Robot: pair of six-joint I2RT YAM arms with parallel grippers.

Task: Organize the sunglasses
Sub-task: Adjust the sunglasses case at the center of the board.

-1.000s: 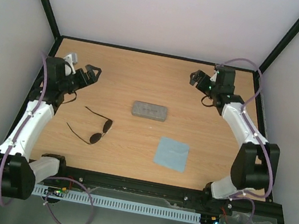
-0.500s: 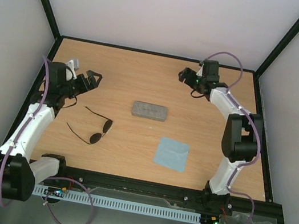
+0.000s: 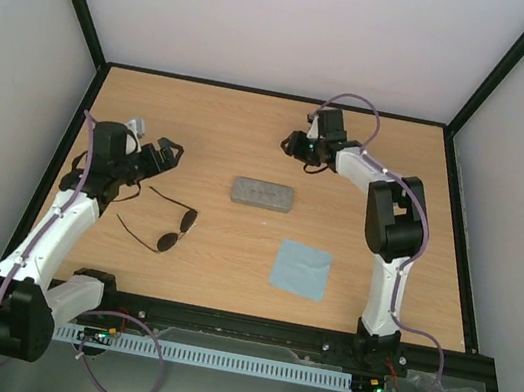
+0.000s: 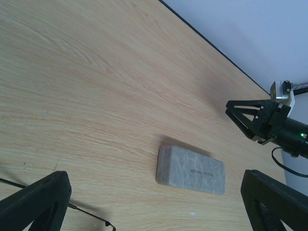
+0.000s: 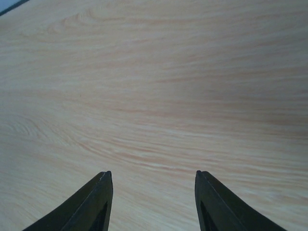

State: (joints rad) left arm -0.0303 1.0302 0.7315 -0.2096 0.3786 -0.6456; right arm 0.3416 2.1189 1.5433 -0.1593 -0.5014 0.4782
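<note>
The sunglasses [image 3: 186,218] lie open on the wooden table, left of centre, lenses to the right and thin temple arms pointing left. One temple arm [image 4: 89,211] shows at the bottom edge of the left wrist view. My left gripper [image 3: 166,151] hovers just beyond and left of the sunglasses, open wide and empty; in its own view my left gripper [image 4: 155,174] frames the grey case. My right gripper [image 3: 295,147] hangs over bare wood at the back centre. In its own view my right gripper [image 5: 153,174] has its jaws apart with nothing between them.
A grey rectangular case [image 3: 262,193] lies closed at the table's centre, also seen as the grey case [image 4: 192,169] from the left wrist. A light blue cloth [image 3: 301,269] lies flat near the front, right of centre. Black frame rails and white walls enclose the table.
My right arm has swung left from the back right corner towards the back centre, and its jaws have narrowed. My left gripper has shifted slightly nearer the sunglasses.
</note>
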